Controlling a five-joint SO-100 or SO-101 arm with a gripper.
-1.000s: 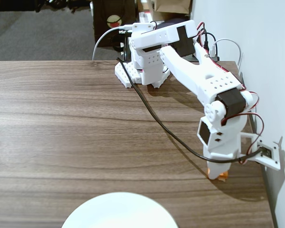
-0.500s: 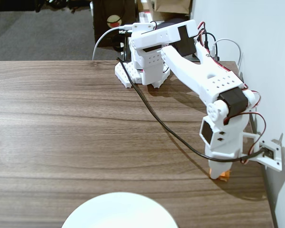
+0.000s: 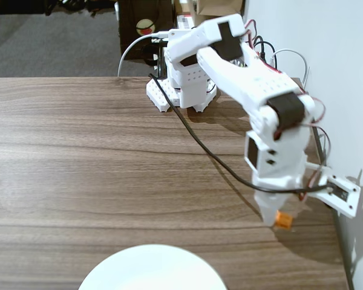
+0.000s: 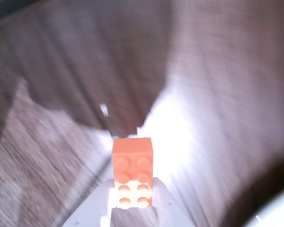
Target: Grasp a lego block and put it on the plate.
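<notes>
Gripped between the closed fingers of the white two-finger gripper (image 4: 131, 208), the small bright orange studded plastic lego block (image 4: 132, 171) is held above the brown wooden table (image 3: 78, 157), its far end protruding beyond the fingertips, well apart from the large white round plate (image 3: 152, 268).

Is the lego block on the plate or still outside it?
Outside. The lego block sits between the gripper fingers; the plate lies apart in the fixed view.
</notes>
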